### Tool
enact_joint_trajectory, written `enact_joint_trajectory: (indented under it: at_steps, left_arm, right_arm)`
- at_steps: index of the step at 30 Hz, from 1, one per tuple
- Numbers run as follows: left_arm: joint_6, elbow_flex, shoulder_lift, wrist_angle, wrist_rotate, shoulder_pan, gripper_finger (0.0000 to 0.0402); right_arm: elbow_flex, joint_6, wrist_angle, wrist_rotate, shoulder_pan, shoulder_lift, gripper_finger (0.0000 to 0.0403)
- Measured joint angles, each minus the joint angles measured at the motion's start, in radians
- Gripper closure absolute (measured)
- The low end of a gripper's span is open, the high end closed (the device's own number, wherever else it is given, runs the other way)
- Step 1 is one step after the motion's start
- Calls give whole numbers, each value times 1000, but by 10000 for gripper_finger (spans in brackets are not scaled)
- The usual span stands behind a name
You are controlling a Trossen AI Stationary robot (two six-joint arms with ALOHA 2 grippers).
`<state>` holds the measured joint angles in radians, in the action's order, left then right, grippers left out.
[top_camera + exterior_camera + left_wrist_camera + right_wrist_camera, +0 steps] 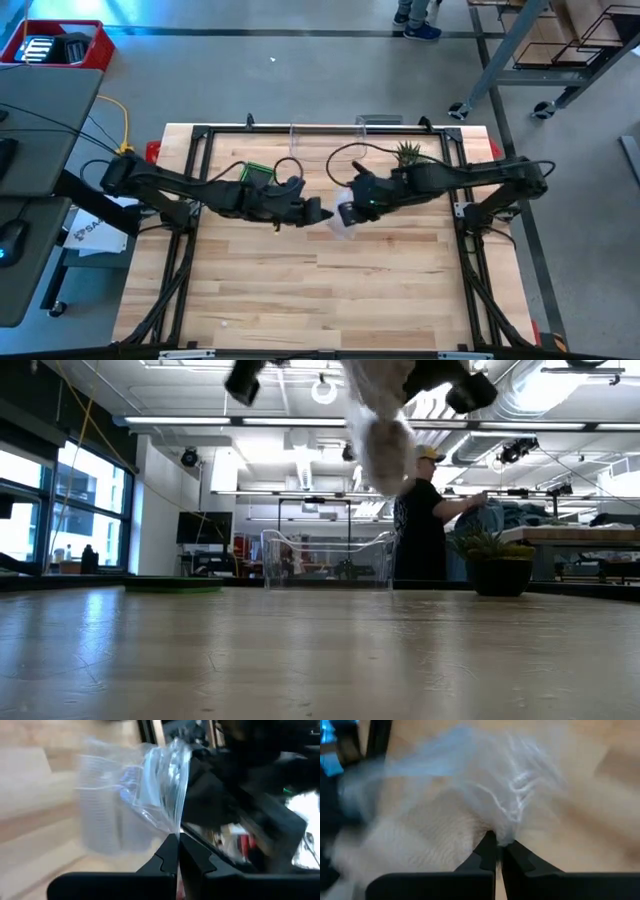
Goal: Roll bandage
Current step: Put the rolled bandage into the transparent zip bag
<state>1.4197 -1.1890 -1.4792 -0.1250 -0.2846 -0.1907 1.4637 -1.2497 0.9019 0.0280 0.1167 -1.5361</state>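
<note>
At the far left of the high view a red crate (pixel 60 45) sits off the table; the wooden table (pixel 330 290) fills the middle; the left arm reaches in from the left, passing a green pad (pixel 258 171), and its left gripper (pixel 318 213) is pinched tight on an edge of the clear plastic bag (pixel 342 226) near the table's centre; in the left wrist view the fingers (pixel 170 851) close on the bag's corner (pixel 150 780); the bag hangs in the air between both arms, clear of the tabletop in the low view (pixel 385 445); inside it shows the white bandage (pixel 415 840), a ribbed cloth; just beside it the right gripper (pixel 346 212) is clamped on the bag's other side (pixel 510 795); farther right a small potted plant (pixel 408 153) stands near the table's back edge; a clear bin (pixel 327 560) sits there too; a person (pixel 420 520) stands beyond the table.
</note>
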Motion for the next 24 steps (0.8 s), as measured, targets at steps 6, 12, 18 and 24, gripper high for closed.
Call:
enact_joint_trajectory:
  at_steps: [6, 12, 18, 24]
  left_arm:
    - [69, -2, 63, -189, 68, -44, 401]
    - [117, -3, 55, -128, 115, -43, 401]
    - [46, -3, 31, -15, 98, -3, 401]
    - [-54, -2, 31, -34, 120, 10, 401]
  right_arm:
    - [3, -36, 95, -195, 37, 12, 403]
    - [5, -70, 57, -325, 56, 15, 403]
    - [3, -78, -76, -257, 58, 13, 403]
    - [3, -65, -48, -173, 58, 12, 403]
